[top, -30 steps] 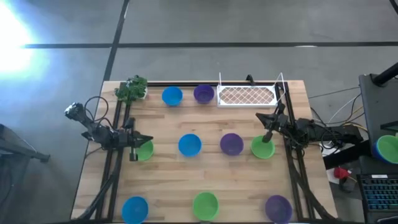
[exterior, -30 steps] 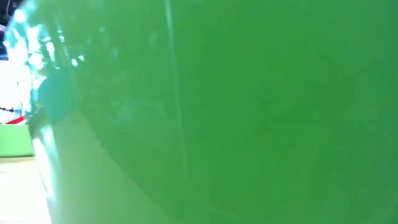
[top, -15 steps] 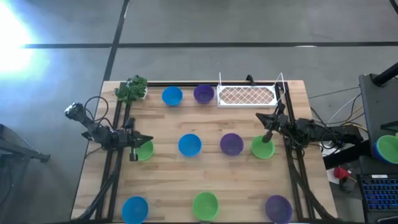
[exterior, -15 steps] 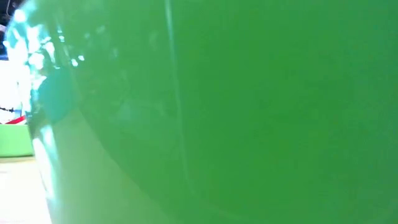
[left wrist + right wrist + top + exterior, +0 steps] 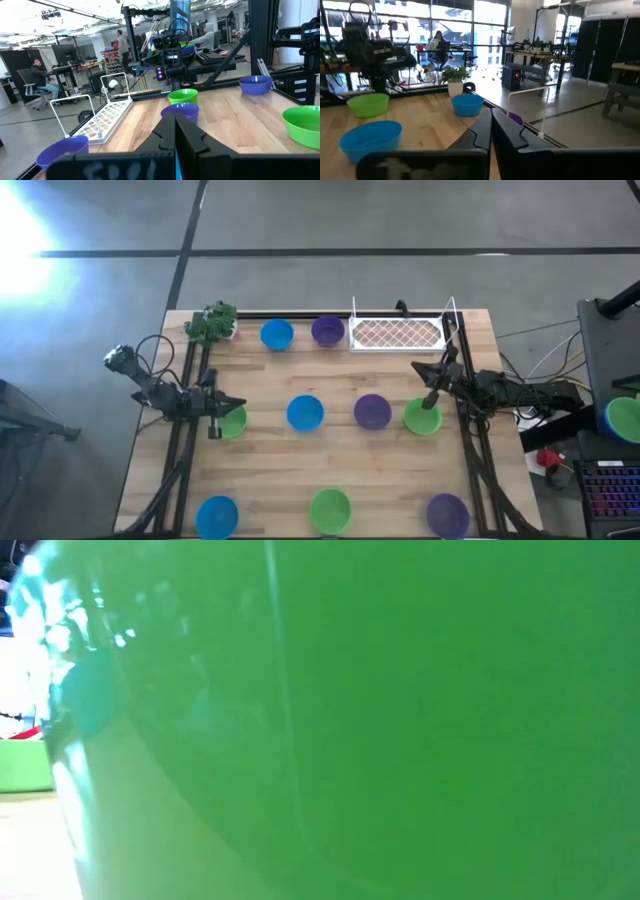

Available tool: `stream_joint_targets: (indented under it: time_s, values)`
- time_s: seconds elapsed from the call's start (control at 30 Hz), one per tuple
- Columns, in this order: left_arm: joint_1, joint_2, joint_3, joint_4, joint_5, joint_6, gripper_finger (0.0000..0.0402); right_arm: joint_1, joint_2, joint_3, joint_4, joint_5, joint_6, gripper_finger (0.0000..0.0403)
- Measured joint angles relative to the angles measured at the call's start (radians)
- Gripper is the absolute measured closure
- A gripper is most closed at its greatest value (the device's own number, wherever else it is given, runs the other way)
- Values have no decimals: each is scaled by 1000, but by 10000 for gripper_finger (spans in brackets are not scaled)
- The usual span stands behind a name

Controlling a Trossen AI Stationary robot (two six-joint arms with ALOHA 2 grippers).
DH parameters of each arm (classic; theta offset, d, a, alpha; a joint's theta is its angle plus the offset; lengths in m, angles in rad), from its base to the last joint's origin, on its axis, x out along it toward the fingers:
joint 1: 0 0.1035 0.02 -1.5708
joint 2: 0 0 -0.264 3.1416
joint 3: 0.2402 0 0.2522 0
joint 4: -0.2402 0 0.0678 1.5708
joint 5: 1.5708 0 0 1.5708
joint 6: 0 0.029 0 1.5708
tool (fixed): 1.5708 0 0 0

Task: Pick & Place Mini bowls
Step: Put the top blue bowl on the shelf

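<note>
Several mini bowls stand upright on the wooden table in three rows. At the far edge are a blue one and a purple one. The middle row is green, blue, purple and green. The near row is blue, green and purple. My left gripper hangs shut at the table's left, above the left green bowl's rim. My right gripper is shut at the right, beyond the right green bowl. A green bowl's wall fills the low view.
A white wire rack stands at the far right edge, and a leafy toy plant in the far left corner. Dark frame rails run along both table sides. Off the table at the right is a stand with more bowls. People sit in the room beyond.
</note>
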Motion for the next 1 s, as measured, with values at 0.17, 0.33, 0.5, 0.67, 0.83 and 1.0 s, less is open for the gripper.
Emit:
stream_joint_targets:
  time_s: [0.17,0.33,0.5,0.67,0.83,1.0]
  values:
    - [0,0,0,0,0,0,402,0,0,0,1,0,132,394]
    - [0,0,0,0,0,0,402,0,0,0,1,-8,182,394]
    - [0,0,0,0,0,0,402,0,0,0,3,-64,100,394]
    - [0,0,0,0,0,0,402,0,0,0,4,-92,40,394]
    - [0,0,0,0,0,0,402,0,0,0,4,-92,36,394]
    - [0,0,0,0,0,0,402,0,0,0,4,-92,21,394]
